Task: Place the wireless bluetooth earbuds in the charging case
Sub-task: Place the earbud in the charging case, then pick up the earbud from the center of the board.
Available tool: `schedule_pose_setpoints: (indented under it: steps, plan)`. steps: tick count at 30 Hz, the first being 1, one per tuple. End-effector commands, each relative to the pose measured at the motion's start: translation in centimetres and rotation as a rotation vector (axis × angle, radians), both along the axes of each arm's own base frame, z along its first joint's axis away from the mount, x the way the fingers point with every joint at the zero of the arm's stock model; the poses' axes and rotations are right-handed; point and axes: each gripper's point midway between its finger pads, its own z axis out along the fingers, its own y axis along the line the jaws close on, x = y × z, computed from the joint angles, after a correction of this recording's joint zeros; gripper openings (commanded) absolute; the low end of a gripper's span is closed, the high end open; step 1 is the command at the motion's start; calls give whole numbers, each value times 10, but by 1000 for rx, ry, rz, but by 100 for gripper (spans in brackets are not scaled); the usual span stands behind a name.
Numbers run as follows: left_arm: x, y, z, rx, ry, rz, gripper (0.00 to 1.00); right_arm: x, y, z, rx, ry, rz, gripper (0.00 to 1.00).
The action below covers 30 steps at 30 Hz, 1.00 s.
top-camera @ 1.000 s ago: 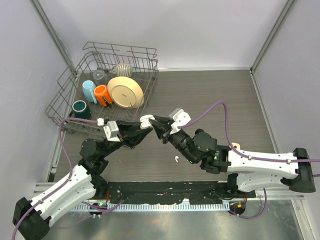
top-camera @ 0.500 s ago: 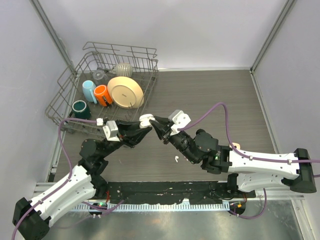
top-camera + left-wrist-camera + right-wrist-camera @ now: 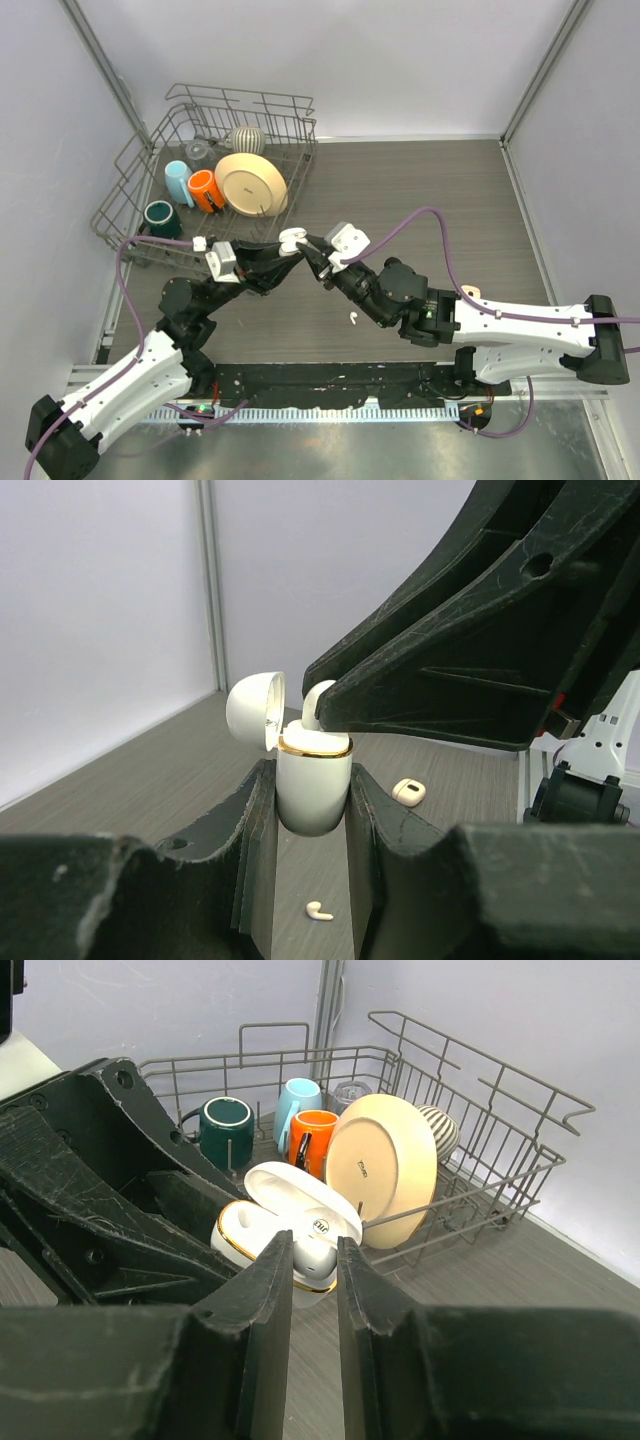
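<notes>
Wireless bluetooth earbuds: one held earbud (image 3: 318, 702) is pinched between the closed fingers of the right gripper (image 3: 312, 1258), at the mouth of the charging case (image 3: 313, 808), whose lid is open. The left gripper (image 3: 312, 773) clamps the case upright above the middle of the table (image 3: 430, 190). Two loose earbuds (image 3: 408, 791) lie below, nearer the table's near edge.

left arm (image 3: 130, 385), right arm (image 3: 520, 325): white link shells, black joints and bases. purple cable (image 3: 432, 210) at each wrist. white camera mounts (image 3: 222, 262). gripper fingers (image 3: 470, 670) black, scuffed, ribbed.
</notes>
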Motion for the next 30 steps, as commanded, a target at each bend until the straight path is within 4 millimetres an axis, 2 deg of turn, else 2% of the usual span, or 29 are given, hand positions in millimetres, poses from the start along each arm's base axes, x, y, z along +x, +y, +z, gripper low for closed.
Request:
schedule_pose_setpoints:
  steps: [1, 3, 6, 7, 9, 10, 12, 13, 17, 18, 20, 21, 25, 28, 29, 30]
  plan:
    - [-7, 11, 43, -87, -139, 28, 0, -8, 8, -6, -29, 35, 44, 1]
    - [-7, 11, 42, -85, -140, 27, 0, -9, 8, -5, -20, 43, 50, 7]
    - [-7, 10, 41, -85, -139, 25, 0, -11, 7, -4, 7, 82, 56, 24]
    - [-7, 10, 41, -85, -140, 26, 0, -12, 8, 3, 30, 95, 62, 39]
    - [-6, 10, 40, -83, -137, 27, 0, -15, 9, 6, 44, 126, 73, 46]
    - [-6, 10, 39, -83, -135, 26, 0, -16, 8, 14, 67, 135, 77, 54]
    - [-7, 10, 37, -83, -133, 26, 0, -17, 7, 21, 101, 150, 80, 59]
    - [-7, 11, 38, -87, -134, 28, 0, -17, 5, 26, 123, 154, 80, 68]
    - [-7, 12, 36, -88, -132, 34, 0, -18, -11, 52, 247, 171, 73, 77]
    - [-7, 12, 36, -89, -131, 35, 0, -21, -20, 65, 297, 169, 83, 78]
    - [-6, 13, 34, -88, -131, 39, 0, -24, -29, 76, 343, 167, 93, 80]
    - [-7, 13, 36, -92, -130, 39, 0, -26, -40, 87, 384, 166, 100, 80]
    - [-8, 13, 35, -93, -130, 35, 0, -29, -67, 101, 442, 165, 87, 81]
    - [-10, 14, 37, -100, -132, 32, 0, -18, -88, 95, 461, 194, -12, 83]
    - [-11, 15, 38, -103, -132, 29, 0, -12, -93, 85, 436, 210, -60, 83]
    - [-11, 15, 38, -104, -136, 28, 0, -1, -106, 77, 433, 227, -167, 84]
